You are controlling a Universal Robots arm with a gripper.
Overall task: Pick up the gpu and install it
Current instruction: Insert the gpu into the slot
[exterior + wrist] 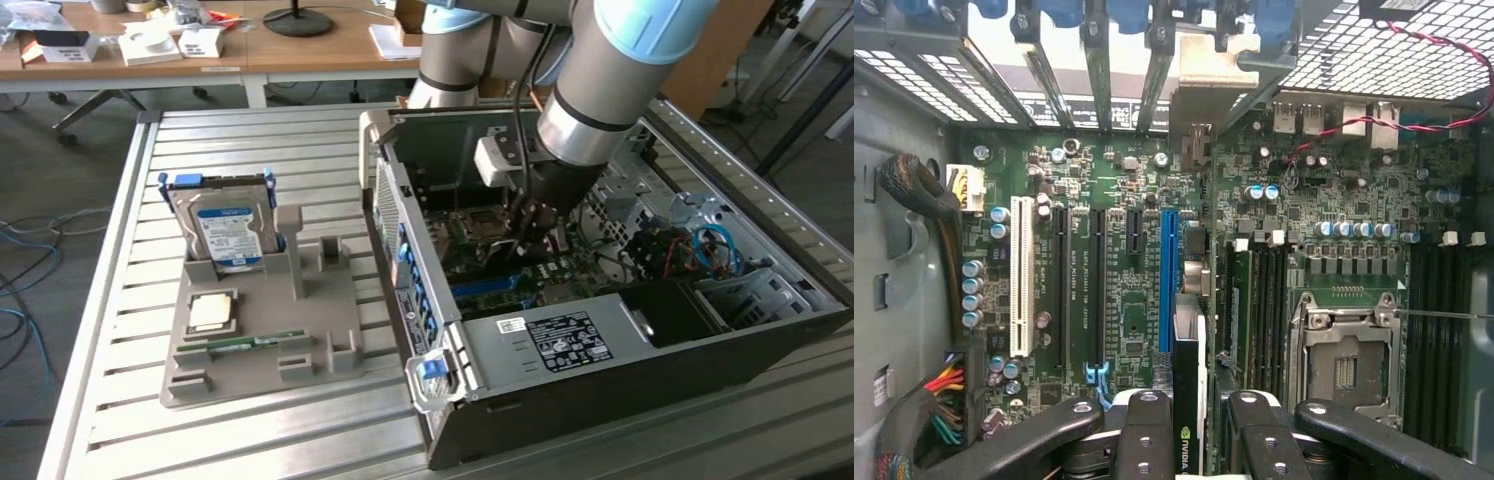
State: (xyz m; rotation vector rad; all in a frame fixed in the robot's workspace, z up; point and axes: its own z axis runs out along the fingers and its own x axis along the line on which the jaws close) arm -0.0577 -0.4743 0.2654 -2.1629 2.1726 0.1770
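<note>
In the exterior view, the arm's grey and pale-blue forearm (601,90) plunges into the open black computer case (627,400). The case lies on its side on the slatted metal bench (267,140), I'd guess so that the board inside faces up and a card can be pressed straight down. The gripper (538,235) is low among the components, and the wrist's bulk hides its tips, so the grip cannot be judged from this angle. To the exterior view's left of the case is a grey moulded fixture tray (334,365). It props up a silver hard drive with a blue-white label (227,228) and cradles a small square processor chip (211,312) and a small green RAM stick (247,343), each in its own nest, presumably so they are always found in the same spot.

The wrist view settles the grip: the black fingers (1149,435) are clenched on the gpu (1189,385), a thin flat black card with a green logo, seen edge-on. It is held upright over the green motherboard (1129,320), in line with or just beside the long blue expansion slot (1169,270); which of the two I cannot tell. Its lower connector edge is hidden beneath the card itself, so whether it touches the slot is unclear. The fingers are cut off at the picture's border, and the bare metal processor socket (1344,365) sits well apart
</note>
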